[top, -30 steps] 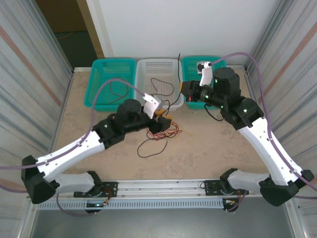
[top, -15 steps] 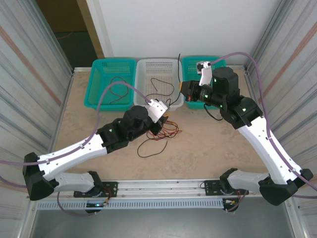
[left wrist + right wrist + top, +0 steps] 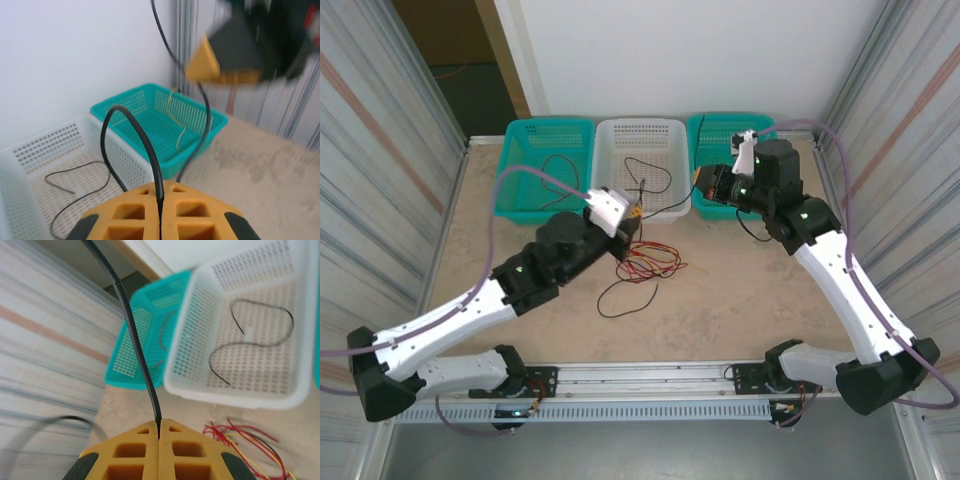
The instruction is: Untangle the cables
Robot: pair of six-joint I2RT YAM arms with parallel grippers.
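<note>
The cables lie as a tangle of red cables (image 3: 652, 262) (image 3: 250, 439) with a pale yellow strand on the table, plus a black loop (image 3: 625, 293) in front of it. My left gripper (image 3: 632, 213) (image 3: 161, 187) is shut on a black cable (image 3: 131, 122) that arches up out of its fingers. A strand of black cable runs on toward the right gripper's orange fingers (image 3: 204, 61). My right gripper (image 3: 704, 184) (image 3: 159, 422) is shut on a black cable (image 3: 133, 325) too, above the table beside the white basket (image 3: 617, 135).
Three baskets line the far edge. The left teal one (image 3: 516, 170) holds a dark cable. The white one (image 3: 235, 394) holds a black cable (image 3: 252, 342). The right teal one (image 3: 205, 131) holds a pale yellow cable (image 3: 176, 115). Corrugated walls stand on both sides.
My left gripper shut on the black cable at the tangle and rose back toward the white basket. The right gripper, still shut, shifted slightly right.
</note>
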